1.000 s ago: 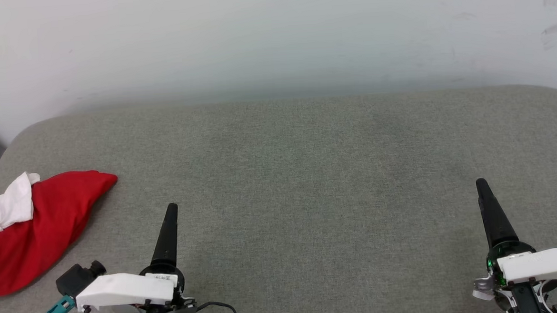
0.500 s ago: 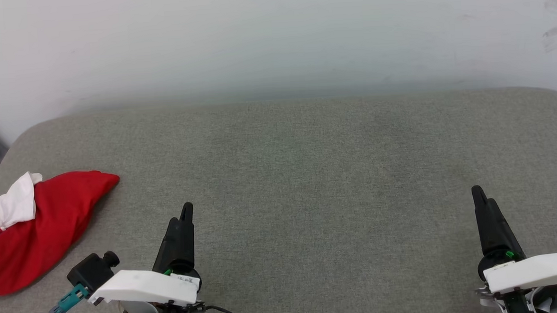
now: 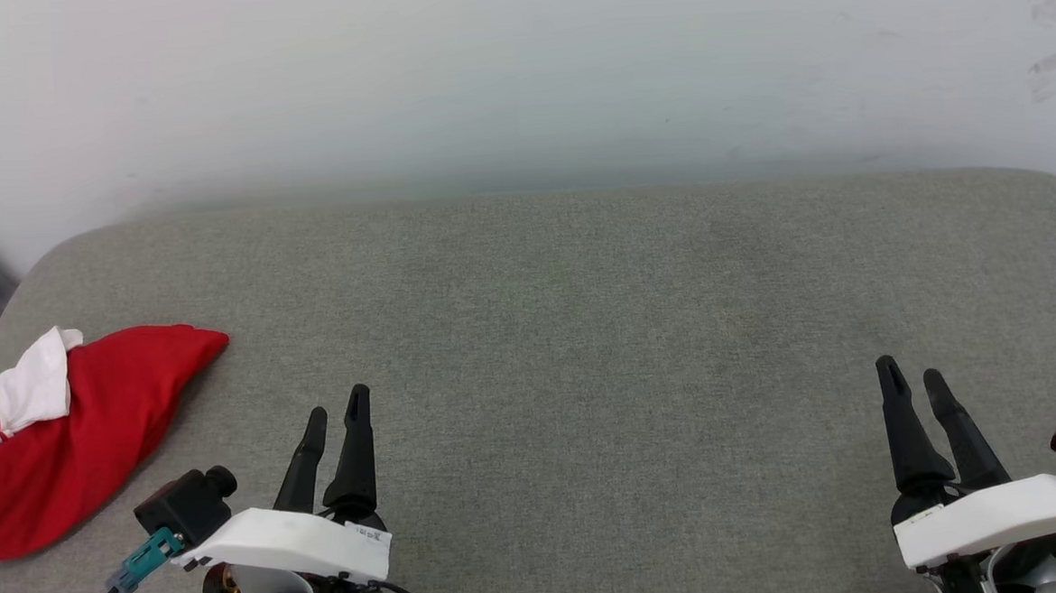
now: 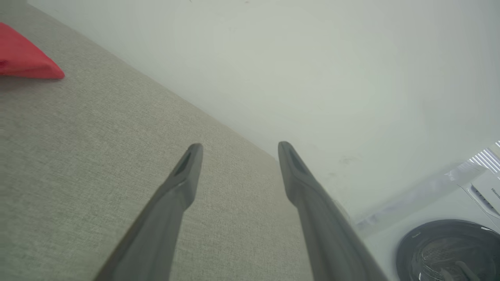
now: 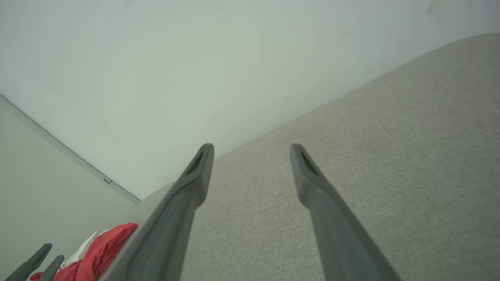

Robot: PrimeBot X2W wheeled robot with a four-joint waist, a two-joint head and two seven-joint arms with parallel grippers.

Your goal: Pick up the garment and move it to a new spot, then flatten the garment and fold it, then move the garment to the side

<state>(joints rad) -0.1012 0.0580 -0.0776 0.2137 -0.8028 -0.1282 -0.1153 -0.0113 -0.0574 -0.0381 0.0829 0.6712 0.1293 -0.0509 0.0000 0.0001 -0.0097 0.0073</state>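
The garment (image 3: 56, 439), bright red with a white sleeve edged in red stripes, lies bunched at the left edge of the grey padded surface (image 3: 584, 330). One red corner of the garment (image 4: 23, 58) shows at the upper left of the left wrist view, and the garment (image 5: 97, 249) appears at the lower left of the right wrist view. My left gripper (image 3: 337, 406) hovers open to the garment's right, apart from it, with nothing between its fingers. My right gripper (image 3: 912, 376) stands open and empty at the lower right, far from the garment. Both grippers (image 4: 238, 148) (image 5: 252, 148) show spread fingers in their own wrist views.
A pale wall (image 3: 516, 71) rises behind the padded surface. The surface's rounded left corner (image 3: 38, 259) drops off near the garment. In the left wrist view a white appliance with a dark round door (image 4: 449, 249) stands beyond the surface's edge.
Both wrists have rolled, so each gripper now shows two separate fingers in the head view instead of one. Both arms have stayed almost in place. The garment has not moved.
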